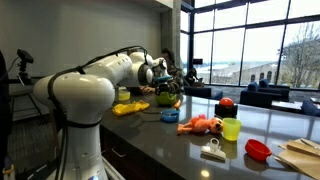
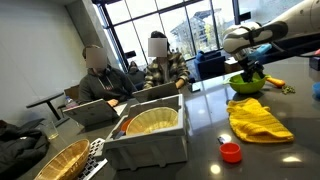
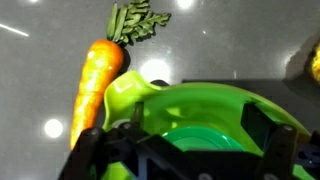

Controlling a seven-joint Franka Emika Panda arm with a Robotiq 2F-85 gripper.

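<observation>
My gripper hangs open just over a bright green bowl, one finger near its left rim and the other towards its right side. A smaller green disc lies inside the bowl. An orange carrot with green leaves lies on the dark counter against the bowl's left side. In both exterior views the gripper sits right above the green bowl. The fingers hold nothing that I can see.
A yellow cloth lies near the bowl. An orange toy, yellow-green cup, red ball and red dish stand on the counter. A grey bin holding a wicker bowl and seated people are beyond.
</observation>
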